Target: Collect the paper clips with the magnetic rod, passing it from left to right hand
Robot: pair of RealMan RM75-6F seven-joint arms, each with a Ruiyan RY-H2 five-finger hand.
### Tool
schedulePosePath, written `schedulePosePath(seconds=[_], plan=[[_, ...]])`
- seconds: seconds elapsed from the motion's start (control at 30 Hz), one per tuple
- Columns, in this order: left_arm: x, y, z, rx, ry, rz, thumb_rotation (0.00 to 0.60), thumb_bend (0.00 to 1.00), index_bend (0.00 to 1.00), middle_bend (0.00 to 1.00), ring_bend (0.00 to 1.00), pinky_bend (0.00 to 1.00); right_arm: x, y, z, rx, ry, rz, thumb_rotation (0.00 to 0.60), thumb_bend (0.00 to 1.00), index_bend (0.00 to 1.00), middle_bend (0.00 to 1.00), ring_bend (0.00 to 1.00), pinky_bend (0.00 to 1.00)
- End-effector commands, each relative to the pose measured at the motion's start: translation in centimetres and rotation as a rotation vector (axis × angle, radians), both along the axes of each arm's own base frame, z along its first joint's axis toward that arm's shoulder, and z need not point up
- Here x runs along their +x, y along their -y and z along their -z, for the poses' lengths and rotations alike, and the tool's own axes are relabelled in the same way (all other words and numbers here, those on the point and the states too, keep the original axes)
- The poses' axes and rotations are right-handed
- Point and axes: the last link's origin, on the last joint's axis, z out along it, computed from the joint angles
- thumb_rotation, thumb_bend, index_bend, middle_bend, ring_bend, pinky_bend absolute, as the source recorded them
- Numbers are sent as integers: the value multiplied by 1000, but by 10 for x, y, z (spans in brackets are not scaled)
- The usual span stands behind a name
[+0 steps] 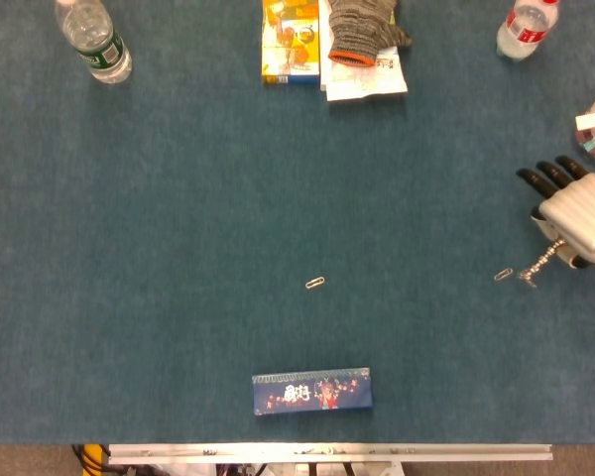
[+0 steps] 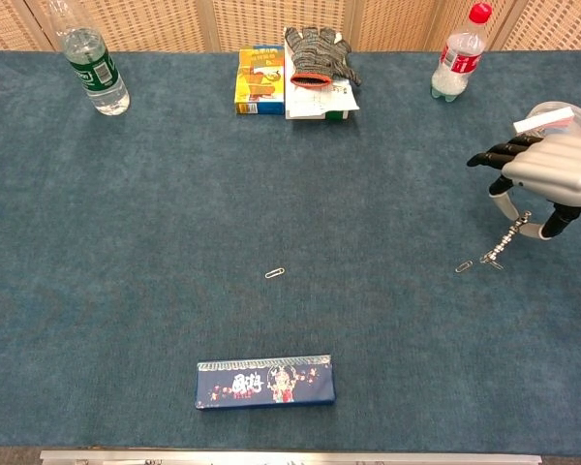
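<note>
Right hand (image 1: 578, 220) (image 2: 552, 174), silver-backed with black fingers, positioned at the right edge of the blue carpeted table (image 1: 178, 248) (image 2: 126, 242). Fingers curled down around the upper end of a thin metallic magnetic rod (image 1: 537, 266) (image 2: 504, 242), rod held and angled down and to the left. Lower tip of the rod at the table surface or just above it; contact not determinable from either view. Small object, possibly a clip, apparently clinging to the rod tip.

One silver paper clip (image 1: 503, 275) (image 2: 463, 266) lying flat just left of the rod tip. Second silver paper clip (image 1: 315, 283) (image 2: 275, 273) lying near the table centre, well apart from the rod.

Dark blue rectangular box (image 1: 312, 391) (image 2: 264, 382) lying near the front edge. At the far edge: clear plastic bottle with green label (image 1: 92, 40) (image 2: 95, 70) on the left, yellow carton (image 1: 290, 42) (image 2: 258, 79) beside a grey knitted glove (image 1: 362, 30) (image 2: 318, 50) in the middle, clear bottle with red cap (image 1: 526, 28) (image 2: 460, 56) on the right.
</note>
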Motion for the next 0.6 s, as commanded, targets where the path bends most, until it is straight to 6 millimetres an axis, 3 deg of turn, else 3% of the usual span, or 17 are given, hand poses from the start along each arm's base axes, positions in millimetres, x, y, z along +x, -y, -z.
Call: schedulePosePath(seconds=[0.03, 0.6], plan=[[0, 1, 1, -1, 0, -2, 600, 356, 78, 0, 0, 0, -5, -2, 0, -1, -3, 17, 600, 323, 638, 79, 0, 76], [-12, 8, -1, 10, 19, -38, 600, 356, 78, 0, 0, 0, -15, 4, 23, 25, -4, 42, 600, 324, 638, 79, 0, 72]])
